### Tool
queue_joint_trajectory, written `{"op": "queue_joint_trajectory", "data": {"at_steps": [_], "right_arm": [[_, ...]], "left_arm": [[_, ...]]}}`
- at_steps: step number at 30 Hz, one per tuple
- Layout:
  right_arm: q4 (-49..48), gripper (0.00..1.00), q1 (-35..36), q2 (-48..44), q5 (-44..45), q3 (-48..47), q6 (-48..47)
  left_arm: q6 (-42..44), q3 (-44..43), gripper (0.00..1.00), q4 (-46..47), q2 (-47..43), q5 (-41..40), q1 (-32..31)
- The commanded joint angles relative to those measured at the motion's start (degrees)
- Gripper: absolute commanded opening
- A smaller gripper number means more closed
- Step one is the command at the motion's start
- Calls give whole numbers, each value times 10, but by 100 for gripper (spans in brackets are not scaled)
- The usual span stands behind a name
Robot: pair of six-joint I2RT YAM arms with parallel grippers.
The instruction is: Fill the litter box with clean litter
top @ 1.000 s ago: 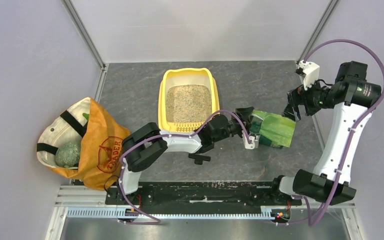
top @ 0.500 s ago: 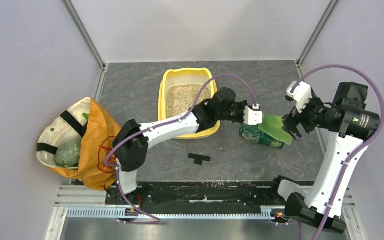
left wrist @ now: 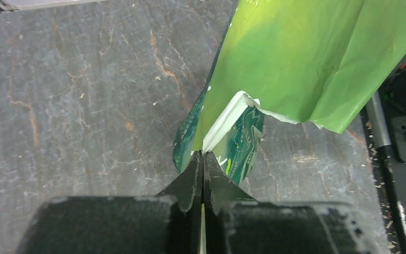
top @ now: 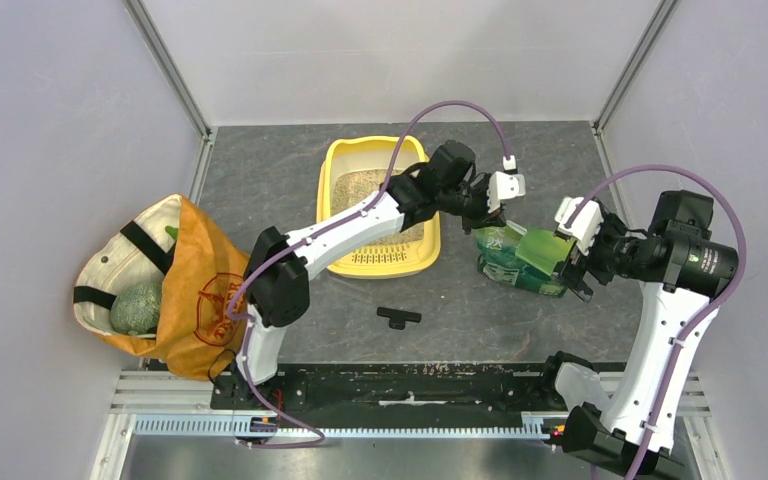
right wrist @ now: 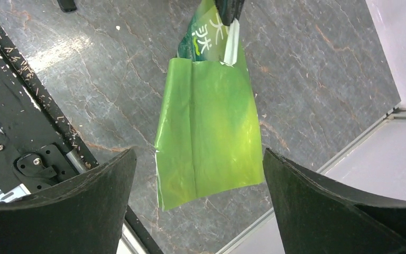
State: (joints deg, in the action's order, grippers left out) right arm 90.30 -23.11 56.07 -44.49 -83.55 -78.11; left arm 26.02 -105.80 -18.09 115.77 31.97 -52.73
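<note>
The yellow litter box (top: 332, 165) stands at the far middle of the table, with beige litter (top: 353, 187) in it, partly hidden by my left arm. My left gripper (top: 488, 214) reaches over the box and is shut on the top edge of a green printed bag (top: 520, 262), holding that edge up. In the left wrist view the jaws (left wrist: 203, 154) pinch the bag (left wrist: 296, 58). My right gripper (top: 572, 264) is open at the bag's right end. In the right wrist view the bag's loose end (right wrist: 211, 132) hangs between the wide-open fingers (right wrist: 100, 196).
An orange-and-cream tote bag (top: 175, 290) lies at the left with a green-grey lump inside. A small black part (top: 398, 317) lies on the table in front of the litter box. Walls close in left, right and behind; the black base rail (top: 410, 385) runs along the near edge.
My left arm has swung away from the near side and over the litter box, and its gripper has shut on the bag's edge. My right arm has come down and in toward the bag's right end.
</note>
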Motion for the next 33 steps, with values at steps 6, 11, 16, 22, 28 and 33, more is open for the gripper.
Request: {"op": "queue_joint_trajectory", "data": {"at_steps": [6, 11, 16, 22, 28, 33], "right_arm": [[-20, 97, 2, -62, -14, 121, -1], [-104, 97, 2, -99, -7, 166, 22], [-249, 97, 2, -130, 45, 234, 83], [-345, 82, 3, -118, 80, 243, 150], [-310, 39, 2, -71, 51, 167, 181], [-274, 1, 3, -49, 18, 132, 178]], "left_arm": [[-87, -71, 2, -52, 33, 65, 23], [-97, -85, 2, -62, 42, 71, 26], [-103, -86, 2, -62, 43, 80, 27], [-96, -85, 2, -64, 39, 87, 27], [-83, -86, 2, -65, 35, 90, 26], [-63, -87, 15, -75, 22, 91, 26]]}}
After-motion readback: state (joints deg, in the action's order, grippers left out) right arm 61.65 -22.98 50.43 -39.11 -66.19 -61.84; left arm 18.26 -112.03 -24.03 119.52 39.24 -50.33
